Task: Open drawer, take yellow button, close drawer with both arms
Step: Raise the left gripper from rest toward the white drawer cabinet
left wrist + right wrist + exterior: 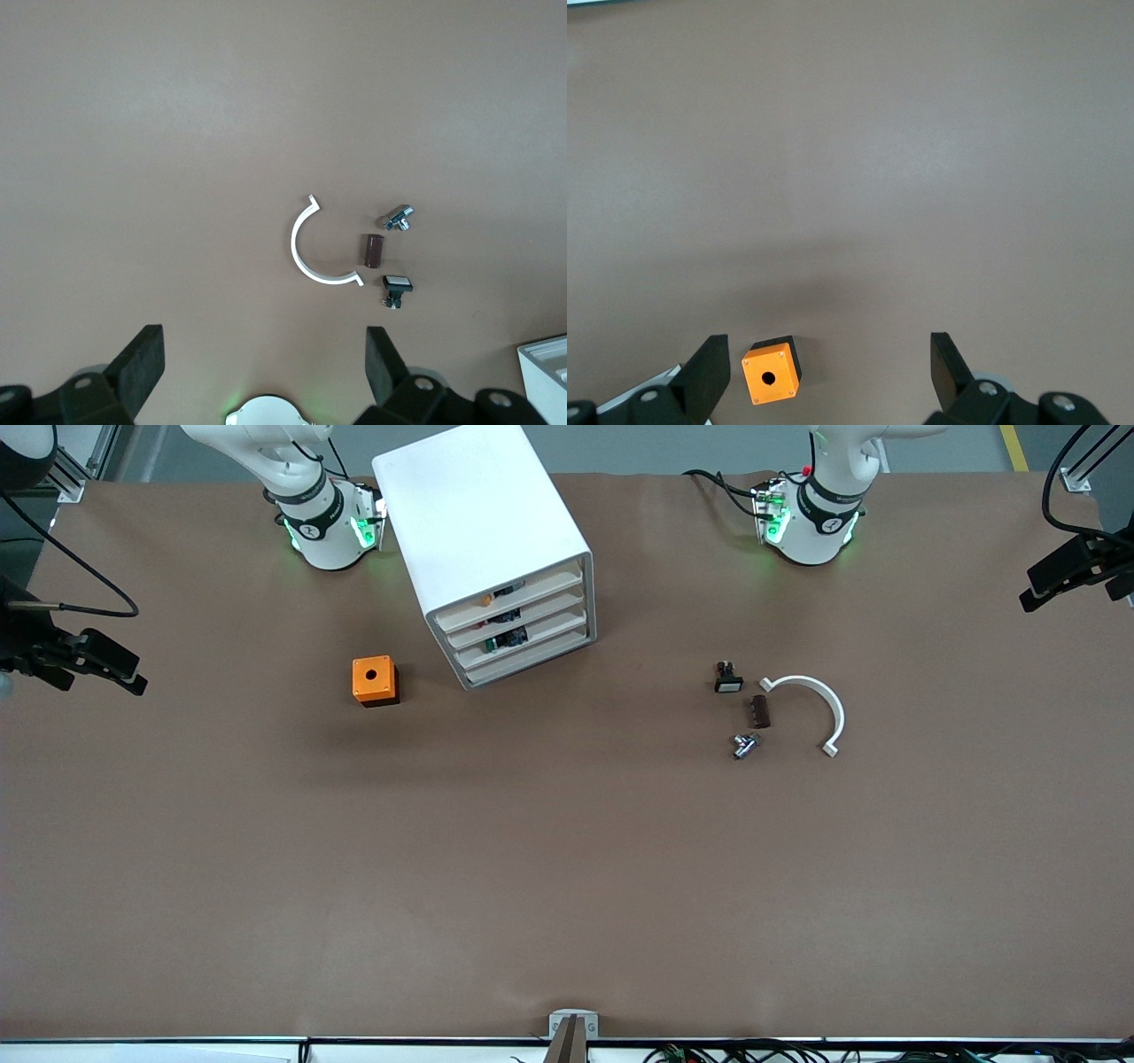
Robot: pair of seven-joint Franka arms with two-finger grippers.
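Brown desk (567, 868): the drawer (509, 600) sits shut atop the cabinet (483, 522), button (485, 600) glimpsed inside. Both arms wait high; left end effector (264, 363) and right end effector (830, 367) are spread, empty. A one-armed pull could drag the cabinet.

1. My arms reach in at the side edges of the front view; their grippers show.
2. The button (485, 600) is a tiny orange speck in the drawer (509, 597); I cannot make out its body.
3. The cabinet (547, 368) is cut by the left wrist view's lower right corner.
4. My left gripper (263, 365) and right gripper (828, 370) are cropped by the bottom edges.
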